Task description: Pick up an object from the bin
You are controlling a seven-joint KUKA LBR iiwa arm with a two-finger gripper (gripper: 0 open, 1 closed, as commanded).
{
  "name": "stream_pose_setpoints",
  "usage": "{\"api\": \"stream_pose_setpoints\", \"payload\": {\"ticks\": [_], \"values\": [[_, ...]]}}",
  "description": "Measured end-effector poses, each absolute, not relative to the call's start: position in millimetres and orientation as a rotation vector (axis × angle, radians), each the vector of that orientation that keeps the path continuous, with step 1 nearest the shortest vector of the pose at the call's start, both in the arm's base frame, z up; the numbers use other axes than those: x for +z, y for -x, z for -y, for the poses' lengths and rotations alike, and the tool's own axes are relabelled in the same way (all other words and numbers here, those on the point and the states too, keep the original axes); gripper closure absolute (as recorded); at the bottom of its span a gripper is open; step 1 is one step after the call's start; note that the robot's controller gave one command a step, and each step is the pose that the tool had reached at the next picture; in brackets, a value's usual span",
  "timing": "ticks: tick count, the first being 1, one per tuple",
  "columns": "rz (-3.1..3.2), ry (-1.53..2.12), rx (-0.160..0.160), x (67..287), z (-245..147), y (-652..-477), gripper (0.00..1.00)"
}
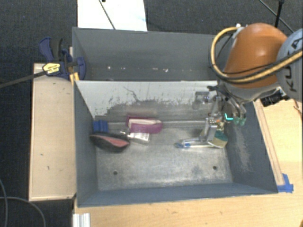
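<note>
My gripper (213,126) is low in the right part of the bin, close to the right wall. Right under it lies a small tan and green block (219,140). A slim clear stick with a blue tip (191,145) stretches leftward from the gripper along the floor. The view does not show whether the block is touched or held.
In the left part of the bin lie a purple and pink flat object (144,125), a small silvery piece (138,137), a black and pink brush-like thing (110,142) and a blue piece (100,126). The arm with its orange dome and cables overhangs the bin's right rear corner.
</note>
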State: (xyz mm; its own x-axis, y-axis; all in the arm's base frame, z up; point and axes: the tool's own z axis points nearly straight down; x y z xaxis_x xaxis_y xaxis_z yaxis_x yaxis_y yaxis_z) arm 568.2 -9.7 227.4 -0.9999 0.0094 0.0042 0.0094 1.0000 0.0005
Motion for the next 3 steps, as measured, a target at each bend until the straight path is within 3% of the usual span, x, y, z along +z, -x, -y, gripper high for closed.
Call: {"api": "stream_pose_setpoints", "payload": {"ticks": [1,2,3], "values": [[3.138,0.014,0.001,66.1,87.2,-571.0,0.0],[3.146,0.136,0.003,102.3,128.8,-577.2,0.0],[3.143,0.05,-0.003,100.5,89.2,-573.8,0.0]]}}
